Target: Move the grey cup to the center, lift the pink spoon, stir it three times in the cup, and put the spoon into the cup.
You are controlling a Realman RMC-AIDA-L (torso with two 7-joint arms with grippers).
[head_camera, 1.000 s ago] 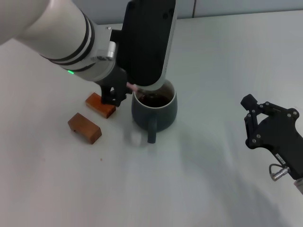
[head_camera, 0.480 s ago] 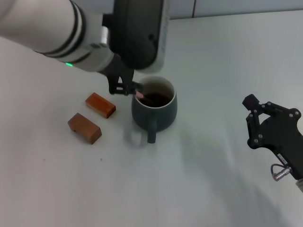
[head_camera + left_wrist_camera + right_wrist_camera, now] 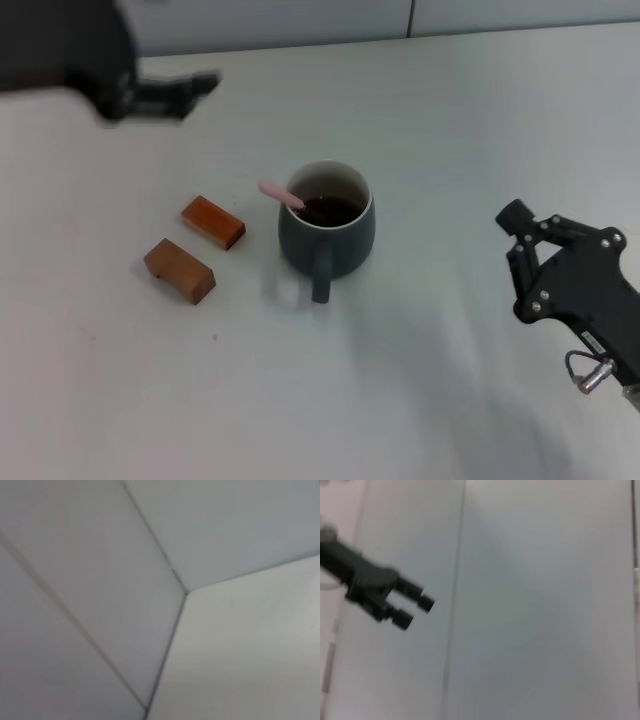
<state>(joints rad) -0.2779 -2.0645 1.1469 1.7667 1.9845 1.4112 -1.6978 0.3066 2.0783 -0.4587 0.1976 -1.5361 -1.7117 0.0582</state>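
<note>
The grey cup [image 3: 326,227] stands upright near the middle of the white table [image 3: 450,120], its handle turned toward the robot and dark brown liquid inside. The pink spoon [image 3: 282,195] sits in it, bowl down in the liquid, with the pale pink handle leaning over the rim on the robot's left side. Nothing grips either of them.

Just to the left of the cup lie two small wooden blocks [image 3: 212,221], side by side and apart from each other, neither touching the cup.

The left gripper [image 3: 165,92] hangs well away from the cup, over the far left part of the table; it is blurred, and I cannot tell how its fingers stand. The right gripper [image 3: 522,250] hangs above the table at the right side, well apart from the cup, holding nothing, its claw shut.
</note>
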